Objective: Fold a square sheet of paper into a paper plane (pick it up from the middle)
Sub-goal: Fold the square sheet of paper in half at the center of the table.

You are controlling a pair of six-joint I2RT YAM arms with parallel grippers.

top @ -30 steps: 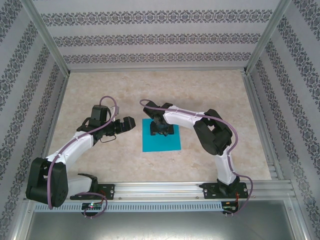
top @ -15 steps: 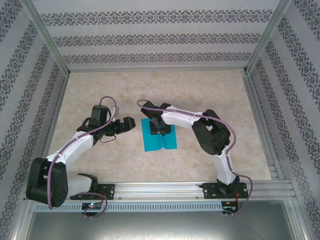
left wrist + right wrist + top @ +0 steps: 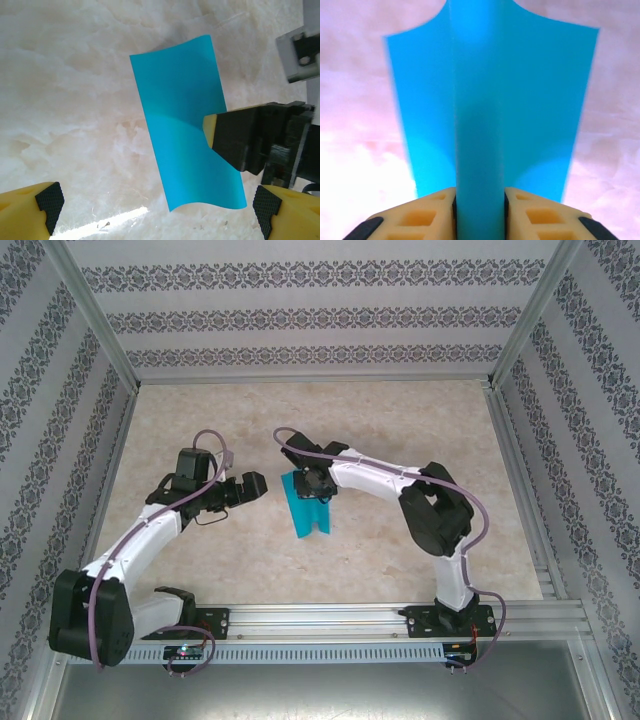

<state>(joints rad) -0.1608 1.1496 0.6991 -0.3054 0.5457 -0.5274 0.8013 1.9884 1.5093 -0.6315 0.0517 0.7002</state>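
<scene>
The cyan-blue square sheet of paper (image 3: pixel 306 508) hangs lifted off the table, pinched at its middle into an upward ridge with both halves drooping. My right gripper (image 3: pixel 312 487) is shut on that ridge; in the right wrist view the paper (image 3: pixel 490 105) rises between the yellow fingers (image 3: pixel 420 217). My left gripper (image 3: pixel 258 486) stands open just left of the sheet, a short gap away. The left wrist view has the paper (image 3: pixel 185 130) ahead, curved, with the right gripper's finger (image 3: pixel 240 132) against it, and my own fingertips (image 3: pixel 47 200) wide apart. No paper plane is formed.
Patterned walls and aluminium posts (image 3: pixel 95 330) fence the beige marble table (image 3: pixel 400 420) on three sides. A metal rail (image 3: pixel 330 618) with both arm bases runs along the near edge. Bare tabletop lies behind and to the right of the grippers.
The right gripper has lifted the sheet from flat on the table; its sides have folded down, so it looks narrower from above. The left gripper has shifted slightly up and away from it.
</scene>
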